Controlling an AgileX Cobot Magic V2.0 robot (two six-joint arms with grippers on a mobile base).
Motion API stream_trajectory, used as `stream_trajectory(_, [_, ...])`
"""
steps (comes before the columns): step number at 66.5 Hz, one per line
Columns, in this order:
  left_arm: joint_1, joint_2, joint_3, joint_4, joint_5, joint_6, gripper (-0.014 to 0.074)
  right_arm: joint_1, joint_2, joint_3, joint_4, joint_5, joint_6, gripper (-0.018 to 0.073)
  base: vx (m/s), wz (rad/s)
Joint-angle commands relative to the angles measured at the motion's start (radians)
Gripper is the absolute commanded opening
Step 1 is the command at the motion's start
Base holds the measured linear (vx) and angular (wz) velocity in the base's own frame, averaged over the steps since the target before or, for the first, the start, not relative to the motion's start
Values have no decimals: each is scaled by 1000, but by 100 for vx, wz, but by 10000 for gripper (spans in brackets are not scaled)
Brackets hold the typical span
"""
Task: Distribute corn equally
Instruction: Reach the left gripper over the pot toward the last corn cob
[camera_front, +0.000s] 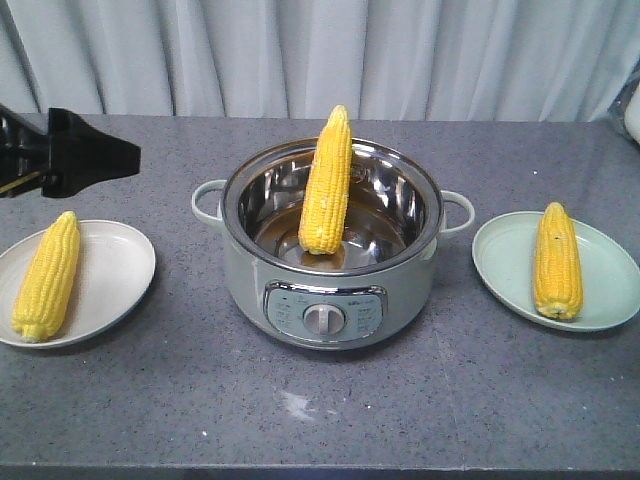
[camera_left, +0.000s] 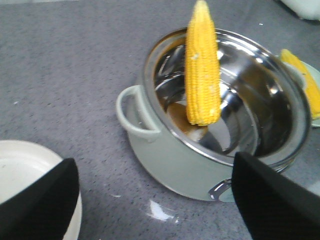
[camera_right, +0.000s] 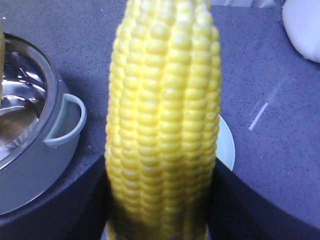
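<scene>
Left claw (camera_left: 154, 172) is hanging wide open, empty; leaning cob (camera_left: 202, 65) is standing near-upright at one o'clock; right claw (camera_right: 160, 212) is gripping another cob (camera_right: 162, 100).

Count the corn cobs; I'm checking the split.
4 cobs: one on the left plate, one leaning in the pot, one on the right plate, one in the right tool; none looks hidden.

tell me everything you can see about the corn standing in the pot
The corn is a husked cob, bright yellow, with neat rows of plump kernels tapering to a point. It stands nearly upright inside the pot, blunt end down on the shiny steel bottom and pointed tip well above the rim. It tilts slightly back and seems to lean on the far rim. Nothing else touches it, and it looks whole.
</scene>
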Motion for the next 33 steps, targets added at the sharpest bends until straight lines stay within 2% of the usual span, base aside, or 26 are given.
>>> stream_trajectory(1, [-18,41,-106,-104,10,75,586,-7,-15,-27,-11,-63,-10,204,0,0])
stream_trajectory(12, [-89,147,-250,-56,30,52,586,-7,-15,-27,-11,-63,-10,204,0,0])
stream_trajectory(17, [-129,192,-306,-9,30,16,586,-7,-15,-27,-11,-63,-10,204,0,0])
stream_trajectory(33, [-260,337,-457,228,28,-150,586,-7,-15,-27,-11,-63,-10,204,0,0])
